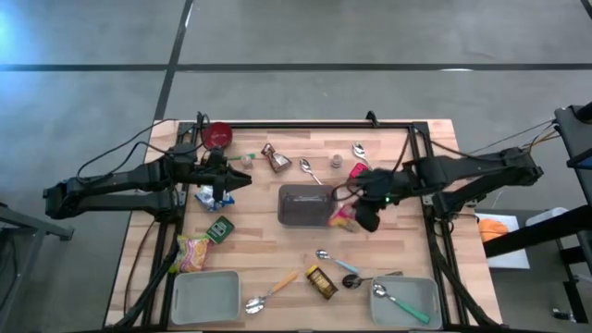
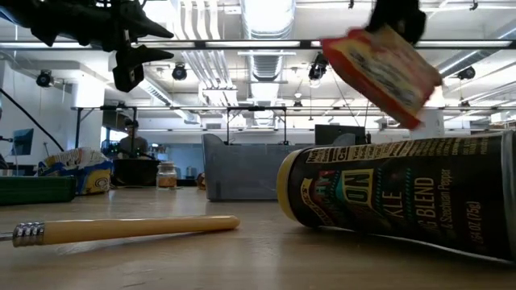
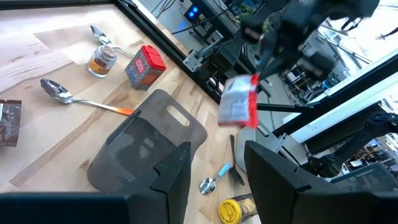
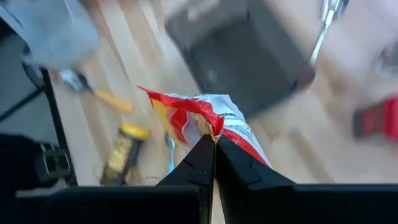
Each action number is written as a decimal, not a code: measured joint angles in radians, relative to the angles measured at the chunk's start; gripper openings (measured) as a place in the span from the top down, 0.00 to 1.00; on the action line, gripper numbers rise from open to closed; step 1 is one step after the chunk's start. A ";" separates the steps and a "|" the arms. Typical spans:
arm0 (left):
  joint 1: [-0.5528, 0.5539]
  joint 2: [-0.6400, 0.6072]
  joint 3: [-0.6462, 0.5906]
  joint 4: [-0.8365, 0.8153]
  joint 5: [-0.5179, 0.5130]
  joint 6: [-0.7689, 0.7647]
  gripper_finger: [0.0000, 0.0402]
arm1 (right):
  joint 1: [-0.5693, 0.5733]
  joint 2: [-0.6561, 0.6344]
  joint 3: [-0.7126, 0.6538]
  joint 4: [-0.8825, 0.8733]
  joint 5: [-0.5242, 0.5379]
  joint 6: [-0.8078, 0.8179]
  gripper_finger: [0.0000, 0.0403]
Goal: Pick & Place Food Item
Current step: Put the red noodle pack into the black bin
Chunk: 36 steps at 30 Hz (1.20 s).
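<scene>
At the table's [image 1: 277, 268] left side the left gripper [image 1: 242, 180] hangs above the wood with its jaws partly apart and nothing between them, a small blue-and-white item just below it in the high view. Toward the middle lies a dark grey bin [image 1: 303, 205], with a spoon [image 1: 310, 170] beyond it. At the bin's right edge the right gripper [image 4: 214, 144] has its jaws pinched tight on the top edge of a red-and-white snack packet [image 4: 208, 124]. The packet [image 2: 383, 72] hangs in the air, clear of the table, above a lying spice jar [image 2: 403, 193]. Its long axis is tilted in the low view, the gripped upper end to the left and the free end slanting down to the right.
</scene>
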 joint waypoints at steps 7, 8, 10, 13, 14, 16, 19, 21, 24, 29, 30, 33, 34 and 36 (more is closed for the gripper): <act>0.000 0.000 0.000 0.000 0.000 0.000 0.62 | -0.094 0.028 0.125 0.052 0.052 -0.159 0.98; 0.000 0.000 0.000 0.000 0.000 0.000 0.62 | -0.109 0.035 0.133 0.080 0.043 -0.197 0.98; 0.000 0.000 0.000 0.000 0.000 0.000 0.62 | -0.146 0.060 0.139 0.146 -0.015 -0.285 0.98; 0.000 0.000 0.000 0.000 0.000 0.000 0.62 | -0.209 0.106 0.140 0.269 -0.159 -0.389 0.98; 0.000 0.000 0.000 0.001 0.000 0.000 0.62 | -0.232 0.125 0.139 0.305 -0.217 -0.410 0.98; 0.000 0.000 0.000 0.000 0.000 0.000 0.62 | -0.274 0.167 0.139 0.371 -0.339 -0.450 0.98; 0.000 0.000 0.000 0.000 0.000 0.000 0.62 | -0.325 0.243 0.138 0.457 -0.510 -0.492 0.98; 0.000 0.000 0.000 0.000 0.000 0.000 0.62 | -0.349 0.290 0.138 0.504 -0.612 -0.511 0.98; 0.000 0.000 0.000 0.000 0.000 0.000 0.62 | -0.373 0.359 0.138 0.573 -0.755 -0.556 0.98; 0.000 0.000 0.000 0.001 -0.005 0.000 0.62 | -0.397 0.476 0.138 0.667 -0.976 -0.591 0.98; 0.000 0.000 0.000 0.001 -0.005 0.000 0.62 | -0.402 0.496 0.138 0.680 -1.011 -0.595 0.98; 0.000 0.000 0.000 0.001 -0.008 0.000 0.62 | -0.416 0.549 0.138 0.706 -1.069 -0.619 0.98; 0.000 0.000 0.000 0.000 -0.008 0.000 0.62 | -0.422 0.562 0.138 0.717 -1.081 -0.624 0.98; 0.000 0.000 0.000 0.000 -0.008 -0.002 0.62 | -0.432 0.585 0.138 0.753 -1.105 -0.625 0.98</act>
